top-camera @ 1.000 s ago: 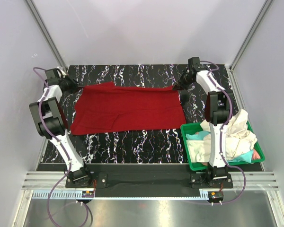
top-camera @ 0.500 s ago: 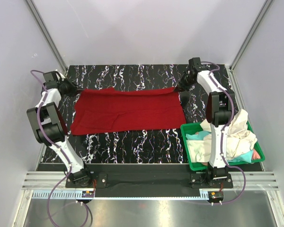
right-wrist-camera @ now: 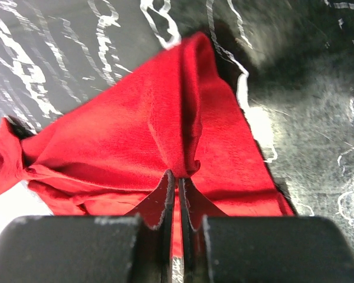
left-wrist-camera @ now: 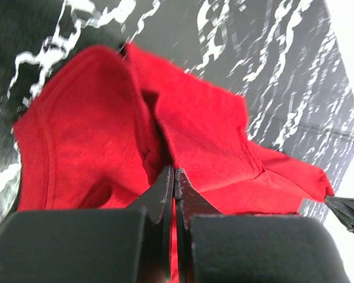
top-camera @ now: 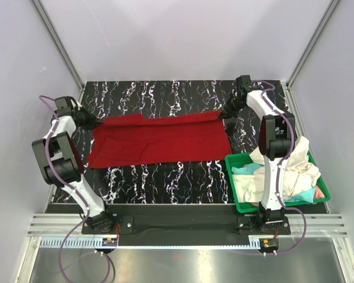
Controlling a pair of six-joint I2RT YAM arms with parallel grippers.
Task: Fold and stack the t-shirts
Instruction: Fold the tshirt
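From above, the red shirt (top-camera: 159, 140) lies spread on the black marbled table (top-camera: 165, 177) between pale walls (top-camera: 183, 41), with a green bin (top-camera: 242, 206) of other shirts (top-camera: 289, 171) near right. Left wrist: the left gripper (left-wrist-camera: 174, 174) pinches a red corner. Right wrist: the right gripper (right-wrist-camera: 177, 177) pinches the other corner over the tabletop

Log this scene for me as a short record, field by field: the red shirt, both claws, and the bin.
red t-shirt: spread across the table, far corners pinched
left claw: shut on the red t-shirt's far left corner
right claw: shut on its far right corner
green bin: near right of the table, holds a crumpled cream shirt and a teal shirt
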